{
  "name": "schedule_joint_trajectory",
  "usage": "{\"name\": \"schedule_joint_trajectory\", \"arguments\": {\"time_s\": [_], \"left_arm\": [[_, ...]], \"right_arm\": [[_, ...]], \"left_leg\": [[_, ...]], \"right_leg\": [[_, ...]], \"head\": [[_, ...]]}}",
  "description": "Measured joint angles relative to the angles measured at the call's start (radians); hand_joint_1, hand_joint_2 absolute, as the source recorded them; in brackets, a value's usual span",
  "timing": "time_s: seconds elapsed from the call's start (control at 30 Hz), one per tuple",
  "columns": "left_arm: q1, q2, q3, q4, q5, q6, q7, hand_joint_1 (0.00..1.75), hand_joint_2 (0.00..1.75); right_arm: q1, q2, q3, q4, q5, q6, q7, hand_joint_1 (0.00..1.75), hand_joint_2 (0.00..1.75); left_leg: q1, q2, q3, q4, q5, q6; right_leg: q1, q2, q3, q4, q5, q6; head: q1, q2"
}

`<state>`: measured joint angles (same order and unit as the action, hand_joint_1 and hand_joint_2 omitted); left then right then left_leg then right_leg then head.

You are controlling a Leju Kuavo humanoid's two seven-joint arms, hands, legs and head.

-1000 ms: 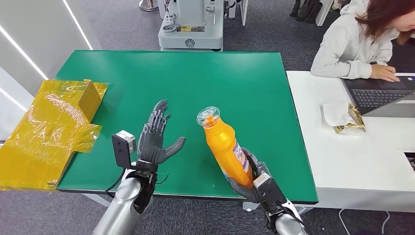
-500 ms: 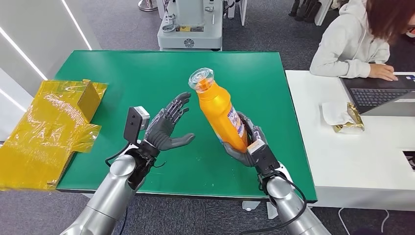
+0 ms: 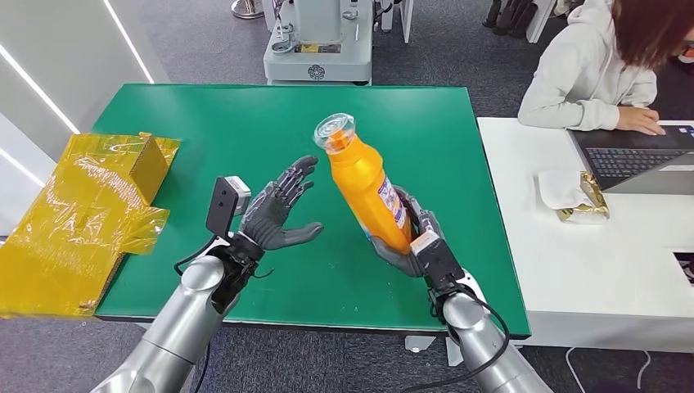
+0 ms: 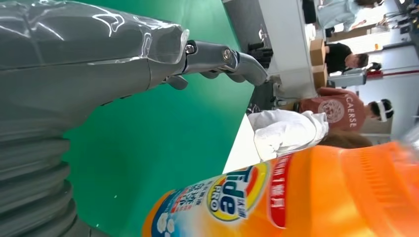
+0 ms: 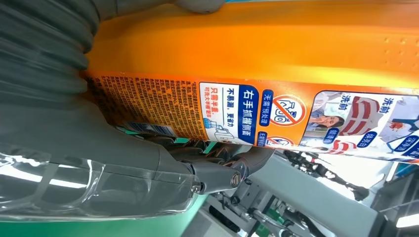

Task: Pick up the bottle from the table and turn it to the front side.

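Orange detergent bottle (image 3: 366,190) held clear above the green bench (image 3: 205,131), tilted, clear cap end pointing up and away from the robot. Right hand (image 3: 407,236) grips its lower body from beneath, fingers wrapped round the base. Right wrist view: printed back label (image 5: 257,114) faces that hand's palm. Left wrist view: the logo label (image 4: 232,195) faces the left hand. Left hand (image 3: 278,211) just beside the bottle, apart from it, palm toward it, fingers spread, holding nothing. Well off from the bottle, past the left hand, yellow film-wrapped boxes (image 3: 90,209) overhang the bench edge. On the bottle's other side, a white desk (image 3: 589,278) with laptop (image 3: 638,160), a seated person (image 3: 597,70) and what looks like a foil packet (image 3: 585,201), unclear.
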<state>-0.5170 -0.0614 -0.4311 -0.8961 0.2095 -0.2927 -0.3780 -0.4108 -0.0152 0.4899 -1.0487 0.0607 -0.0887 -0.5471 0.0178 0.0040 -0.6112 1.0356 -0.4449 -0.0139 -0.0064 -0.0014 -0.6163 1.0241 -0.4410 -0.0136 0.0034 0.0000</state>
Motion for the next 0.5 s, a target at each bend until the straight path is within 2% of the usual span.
{"name": "schedule_joint_trajectory", "arguments": {"time_s": [0.27,0.5], "left_arm": [[-0.067,-0.001,-0.019,0.069,0.034,-0.03,0.001,0.0,1.75],[-0.117,-0.048,-0.024,0.113,0.118,-0.072,0.04,0.0,1.75]], "right_arm": [[-0.055,0.05,0.004,0.069,-0.004,0.007,-0.004,1.75,1.75],[-0.082,0.103,0.01,0.137,0.024,-0.014,-0.012,1.75,1.75]], "left_leg": [[0.0,0.0,0.0,0.0,0.0,0.0],[0.0,-0.001,-0.001,0.0,0.0,0.0]], "right_leg": [[0.0,0.0,0.0,0.0,0.0,0.0],[0.0,0.0,0.0,0.0,0.0,0.0]], "head": [[0.0,0.0],[0.0,0.0]]}}
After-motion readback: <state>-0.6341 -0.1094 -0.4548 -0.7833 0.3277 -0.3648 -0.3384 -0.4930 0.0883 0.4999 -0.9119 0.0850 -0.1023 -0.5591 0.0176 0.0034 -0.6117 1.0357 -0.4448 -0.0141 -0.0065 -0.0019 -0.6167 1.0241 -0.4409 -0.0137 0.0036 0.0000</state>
